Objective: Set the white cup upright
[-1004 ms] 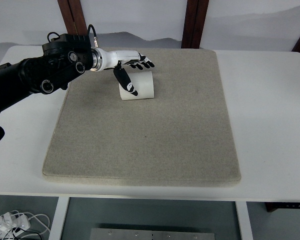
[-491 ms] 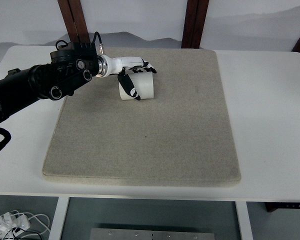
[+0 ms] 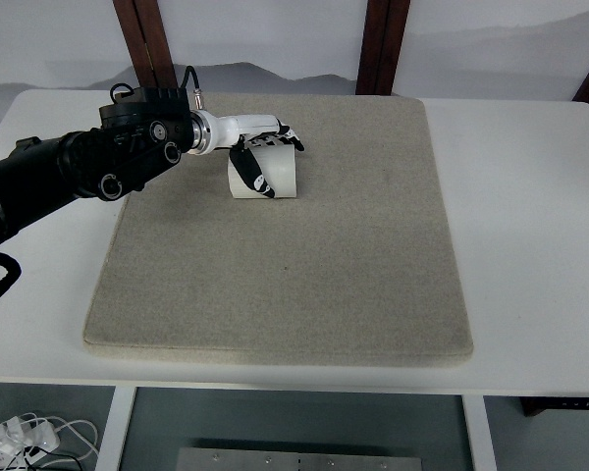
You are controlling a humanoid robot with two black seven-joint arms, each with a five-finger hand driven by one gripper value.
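Note:
A white cup (image 3: 273, 174) lies on the grey mat (image 3: 294, 255) at its far part. My left hand (image 3: 260, 152) reaches in from the left and is around the cup: the fingers lie over its top and the thumb (image 3: 250, 170) comes down its near face. The hand grasps the cup. The cup's left end shows to the left of the thumb. The right arm is out of view.
The mat covers most of the white table (image 3: 530, 196). Two dark wooden posts (image 3: 145, 39) stand behind the table's far edge. Cables (image 3: 20, 434) lie on the floor below the near left corner.
The left arm has reached further right and the hand has closed around the cup. The cup has shifted slightly left.

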